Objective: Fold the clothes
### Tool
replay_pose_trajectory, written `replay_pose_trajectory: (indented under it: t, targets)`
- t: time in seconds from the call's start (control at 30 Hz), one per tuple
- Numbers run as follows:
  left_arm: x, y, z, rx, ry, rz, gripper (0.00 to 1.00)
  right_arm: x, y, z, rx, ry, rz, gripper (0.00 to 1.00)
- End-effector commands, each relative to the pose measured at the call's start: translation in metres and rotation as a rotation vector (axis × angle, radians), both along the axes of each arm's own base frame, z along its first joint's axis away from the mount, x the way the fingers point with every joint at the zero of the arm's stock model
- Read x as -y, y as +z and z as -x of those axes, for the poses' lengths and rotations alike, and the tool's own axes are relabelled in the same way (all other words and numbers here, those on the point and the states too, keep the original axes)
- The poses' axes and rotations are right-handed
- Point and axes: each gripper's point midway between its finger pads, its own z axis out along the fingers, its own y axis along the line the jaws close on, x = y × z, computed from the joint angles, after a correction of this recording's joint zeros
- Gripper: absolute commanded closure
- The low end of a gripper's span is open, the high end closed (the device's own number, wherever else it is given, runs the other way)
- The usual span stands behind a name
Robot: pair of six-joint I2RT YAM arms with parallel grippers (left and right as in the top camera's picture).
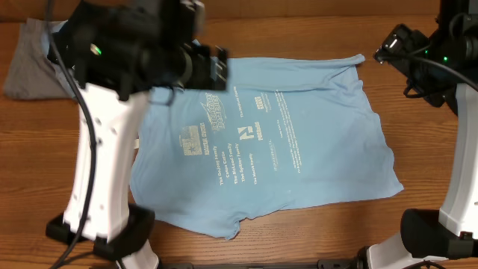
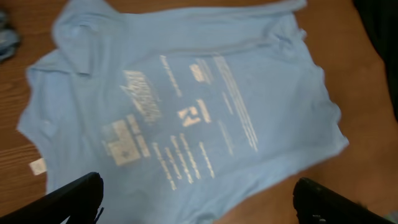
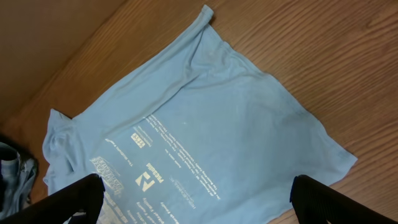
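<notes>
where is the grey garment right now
In the overhead view, the grey garment lies bunched in the far left corner, left of the light blue T-shirt and partly hidden by the left arm.

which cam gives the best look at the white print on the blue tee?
Overhead: the white print on the T-shirt is sharp and whole there. Left wrist shows all of it but blurred. Right wrist catches only part, cut off by the frame's bottom edge.

T-shirt (image 1: 299, 142): spread out, print up | grey garment (image 1: 26, 71): far-left corner
</notes>
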Motion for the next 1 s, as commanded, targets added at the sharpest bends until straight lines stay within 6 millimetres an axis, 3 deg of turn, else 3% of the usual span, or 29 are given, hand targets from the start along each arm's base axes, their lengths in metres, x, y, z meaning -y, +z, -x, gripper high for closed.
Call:
replay_pose_trajectory:
  t: [0.0,0.17,0.33,0.47,0.6,0.77,0.97]
  targets:
    - [0.001,0.022,0.047,0.049,-0.037,0.009,0.0,0.0,0.009,0.006,0.028,0.042,0.019,0.0]
    - [-0.005,-0.002,0.102,-0.057,-0.056,0.004,0.0,-0.004,0.009,0.016,0.025,0.067,0.008,0.0]
    - [-0.016,-0.06,0.145,-0.235,-0.034,-0.088,0.0,0.001,0.008,0.016,0.021,0.052,0.013,0.0]
    - [-0.022,-0.109,0.161,-0.369,-0.008,-0.197,0.0,0.017,0.009,0.013,0.035,0.006,0.016,0.0]
    - [-0.009,-0.157,0.168,-0.427,-0.029,-0.242,0.0,0.042,0.006,0.013,0.03,-0.066,0.016,0.0]
    - [-0.002,-0.212,0.193,-0.532,-0.033,-0.319,0.0,0.07,-0.007,0.015,-0.022,-0.145,0.003,0.0]
    - [0.0,-0.262,0.216,-0.614,-0.056,-0.37,0.03,0.079,-0.029,0.004,-0.073,-0.133,-0.081,0.0]
